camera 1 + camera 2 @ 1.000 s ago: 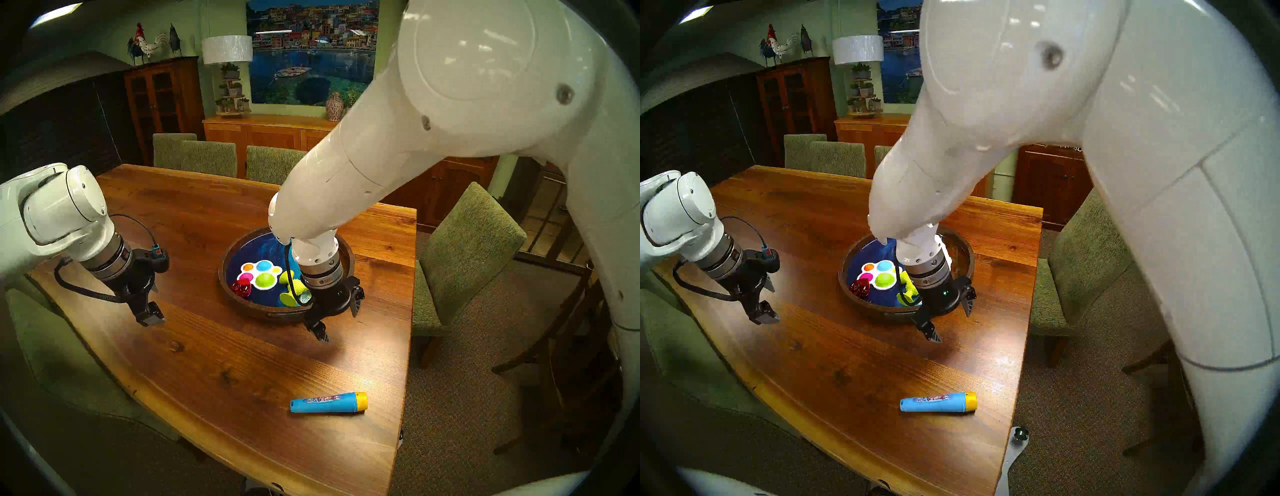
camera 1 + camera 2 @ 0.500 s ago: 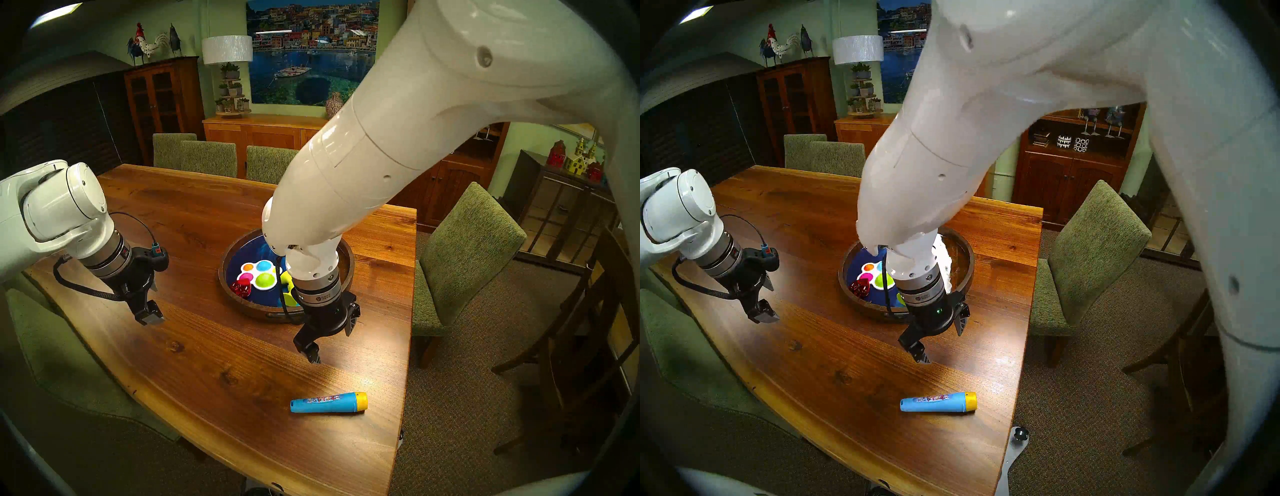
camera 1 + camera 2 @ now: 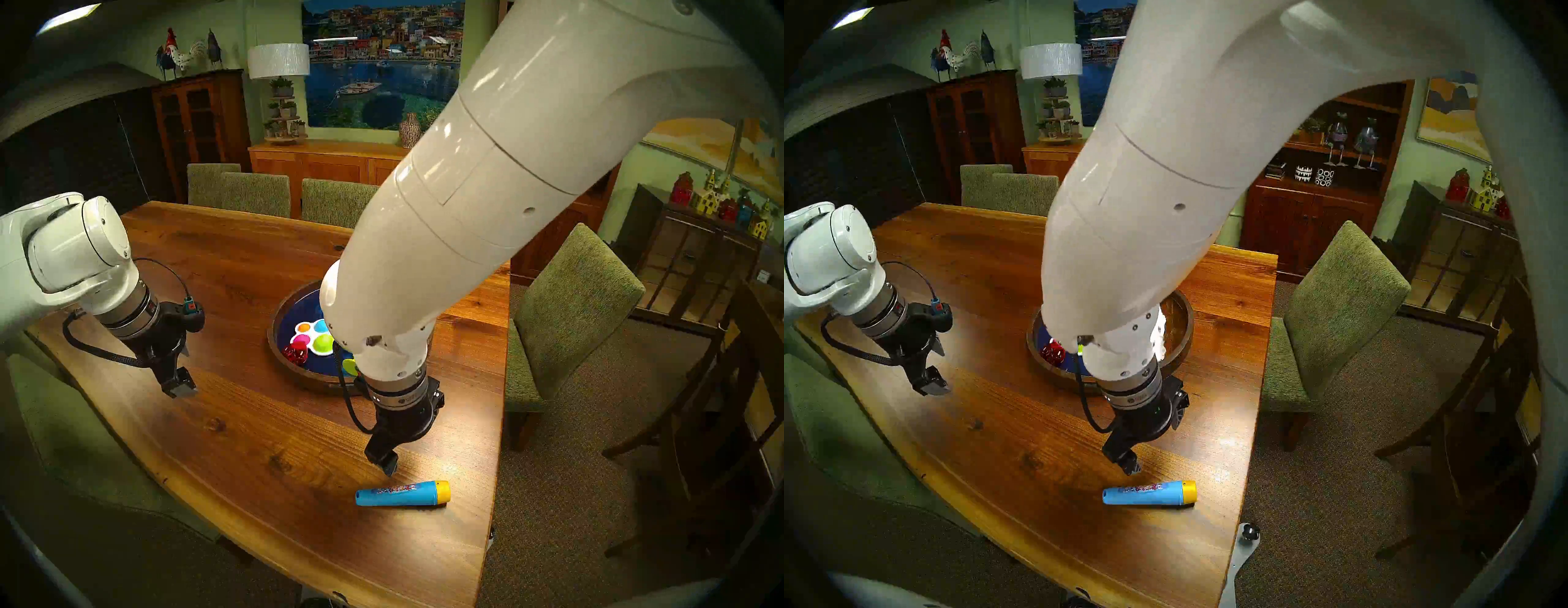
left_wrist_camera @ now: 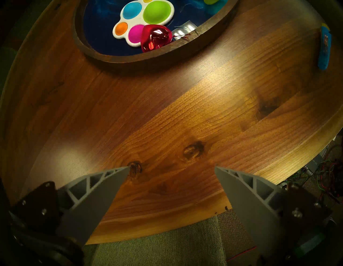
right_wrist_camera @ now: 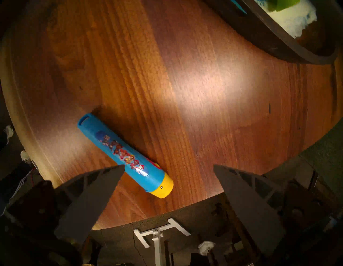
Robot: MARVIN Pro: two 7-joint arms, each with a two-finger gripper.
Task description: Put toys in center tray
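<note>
Your right gripper, fingers apart, hangs above the blue tube.
Tube lies flat on the wooden counter; left gripper apart too.

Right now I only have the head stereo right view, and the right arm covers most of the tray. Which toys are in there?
Observer: The left wrist view shows the white paw pad lying in the tray, with the red faceted piece beside it.
Operator: And the green suction-cup toy?
Observer: The head stereo left view shows part of the green toy inside the rim, next to the right wrist.
Operator: Is the right gripper holding anything?
Observer: No. The right wrist view shows the right gripper with its jaws wide apart and empty. The blue tube lies on the table below it.
</note>
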